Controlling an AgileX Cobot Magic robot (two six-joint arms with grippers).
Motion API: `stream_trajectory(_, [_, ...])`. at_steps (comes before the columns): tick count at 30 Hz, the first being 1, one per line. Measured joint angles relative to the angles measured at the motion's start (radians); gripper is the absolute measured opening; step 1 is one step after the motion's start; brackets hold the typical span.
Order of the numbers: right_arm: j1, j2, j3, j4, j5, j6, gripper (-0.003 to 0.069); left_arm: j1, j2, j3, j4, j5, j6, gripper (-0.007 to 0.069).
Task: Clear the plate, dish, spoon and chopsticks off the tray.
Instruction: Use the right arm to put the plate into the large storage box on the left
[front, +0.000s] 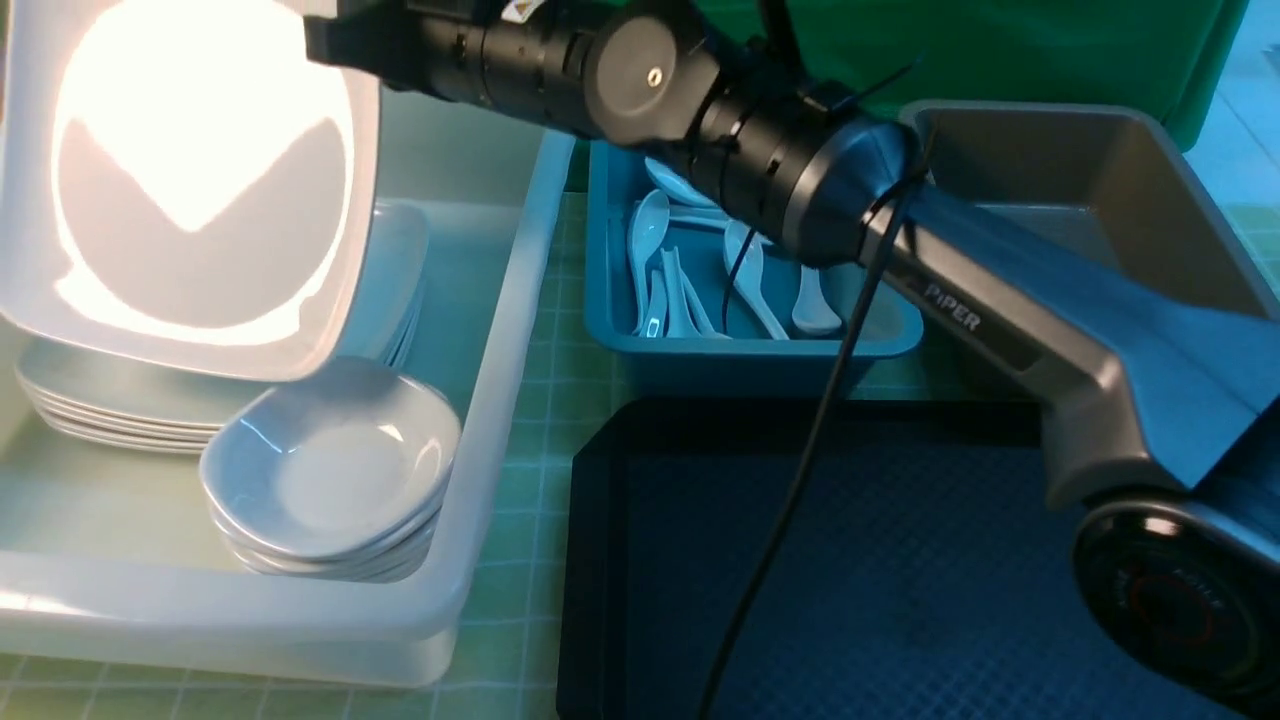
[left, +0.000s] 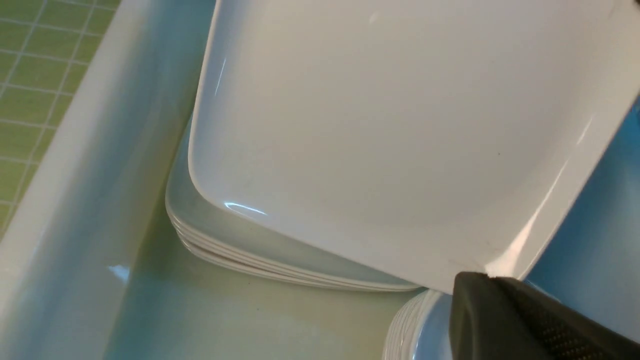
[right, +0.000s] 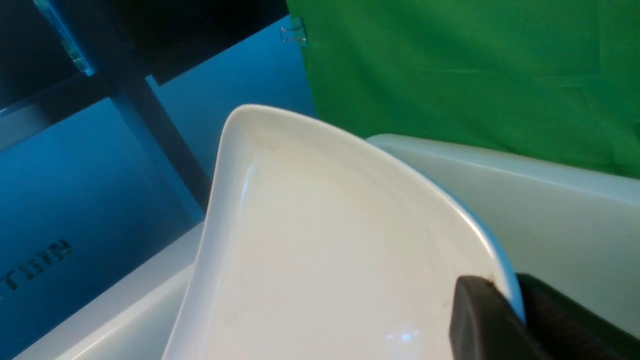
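The large white plate (front: 190, 180) hangs tilted, its hollow side towards the front camera, above the pale bin (front: 500, 350). My right gripper (right: 515, 300) is shut on the plate (right: 325, 260), whose rim runs between its two black fingers. In the front view that gripper is at the top edge, left of centre. My left gripper (left: 492, 280) is shut at a corner of the plate (left: 400, 140), only one finger showing plainly. The visible part of the black tray (front: 900, 560) is bare. Small white dishes (front: 330, 470) are stacked in the bin. The chopsticks are out of view.
Under the held plate lies a stack of matching plates (front: 100, 410). A blue bin (front: 610, 300) behind the tray holds several white spoons (front: 745, 270). A grey bin (front: 1080, 170) stands at the back right. My right arm (front: 1000, 300) slants across both bins.
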Motion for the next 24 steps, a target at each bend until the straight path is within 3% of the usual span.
stream_trajectory(19, [0.000,0.078,-0.008,0.018,-0.083,-0.010,0.0025,0.000,-0.001,0.000,-0.008,-0.009,0.001,-0.0003])
stream_trajectory(24, [0.000,0.104,-0.008,0.013,-0.106,-0.011,0.0055,0.000,-0.001,0.000,-0.012,-0.009,0.001,-0.0003])
